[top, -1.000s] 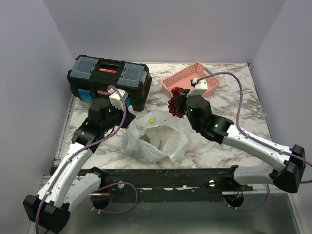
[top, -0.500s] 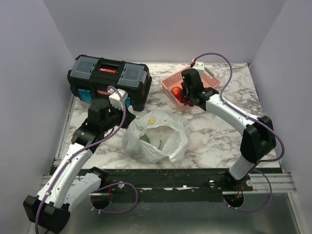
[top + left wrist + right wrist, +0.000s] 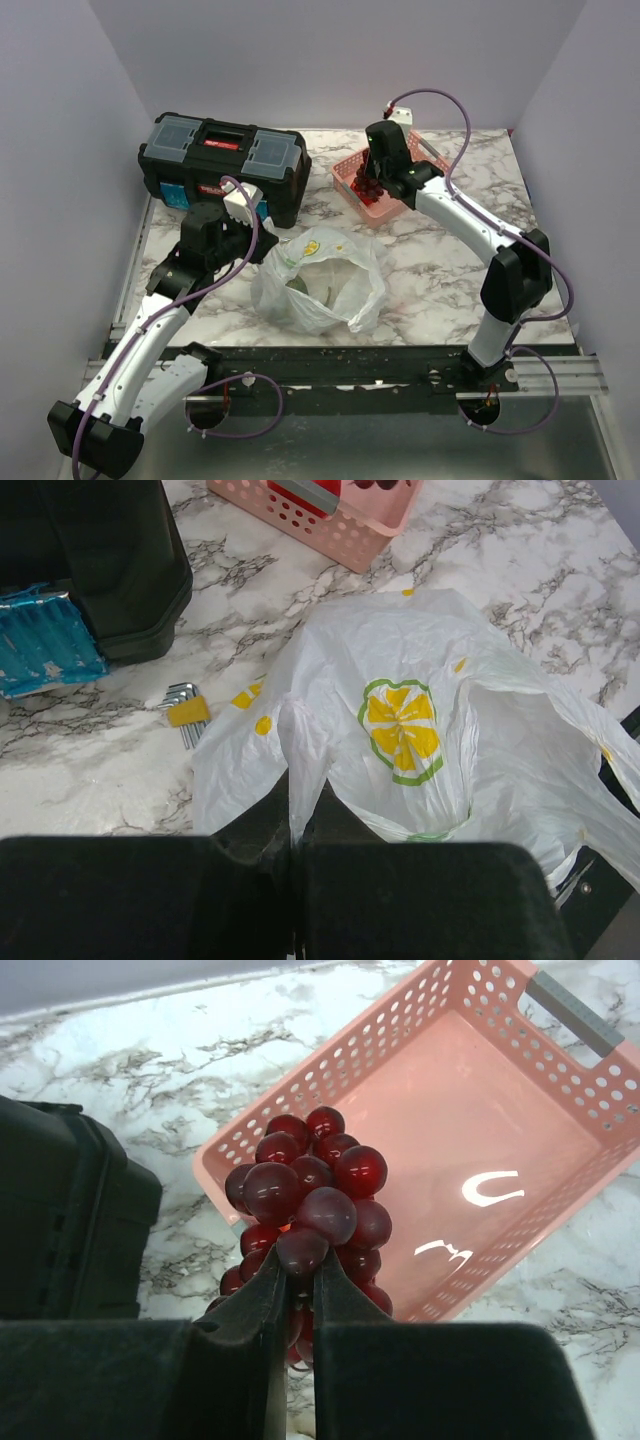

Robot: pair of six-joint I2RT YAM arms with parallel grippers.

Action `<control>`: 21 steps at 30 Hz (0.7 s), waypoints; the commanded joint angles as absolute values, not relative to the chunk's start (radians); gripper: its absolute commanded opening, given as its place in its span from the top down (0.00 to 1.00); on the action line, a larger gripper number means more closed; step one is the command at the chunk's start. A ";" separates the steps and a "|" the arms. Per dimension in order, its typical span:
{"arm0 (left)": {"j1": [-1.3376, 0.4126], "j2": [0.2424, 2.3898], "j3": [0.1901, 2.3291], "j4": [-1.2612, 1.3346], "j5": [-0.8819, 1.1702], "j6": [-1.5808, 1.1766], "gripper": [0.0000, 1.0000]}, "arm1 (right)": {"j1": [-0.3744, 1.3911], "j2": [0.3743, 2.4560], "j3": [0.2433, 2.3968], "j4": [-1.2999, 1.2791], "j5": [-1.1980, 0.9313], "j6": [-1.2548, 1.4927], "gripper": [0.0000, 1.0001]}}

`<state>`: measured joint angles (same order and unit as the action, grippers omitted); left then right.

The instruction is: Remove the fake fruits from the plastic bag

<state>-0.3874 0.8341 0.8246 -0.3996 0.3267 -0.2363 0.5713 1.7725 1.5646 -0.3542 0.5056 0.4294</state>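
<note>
On the marble surface [image 3: 440,270] the plastic bag [image 3: 320,285] lies near the front, a green fruit [image 3: 298,286] dimly showing inside, its edge pinched tight between the left fingers [image 3: 255,832]. Above the pink basket [image 3: 500,1110] hangs the bunch of grapes [image 3: 310,1195], clamped by the right fingers [image 3: 250,1305].

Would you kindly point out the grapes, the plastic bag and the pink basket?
grapes [image 3: 322,1212]: right wrist view, a middle grape.
plastic bag [image 3: 400,720]: left wrist view, its printed citrus slice.
pink basket [image 3: 480,1110]: right wrist view, its bare floor.
</note>
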 commanded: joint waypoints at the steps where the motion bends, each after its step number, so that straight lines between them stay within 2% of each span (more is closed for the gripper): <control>1: -0.383 0.830 0.845 -0.396 0.351 -0.242 1.00 | 0.564 1.774 1.596 -0.361 0.533 0.418 0.89; 7: -0.383 0.830 0.844 -0.395 0.354 -0.244 1.00 | 0.561 1.815 1.538 -0.353 0.579 0.422 0.85; 21: -0.383 0.835 0.846 -0.395 0.360 -0.246 1.00 | 0.560 1.853 1.447 -0.382 0.527 0.481 0.80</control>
<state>-0.3874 0.8341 0.8246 -0.3996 0.3332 -0.2375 0.5671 1.8500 1.4563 -0.3637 0.5331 0.4595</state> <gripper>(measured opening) 0.003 0.198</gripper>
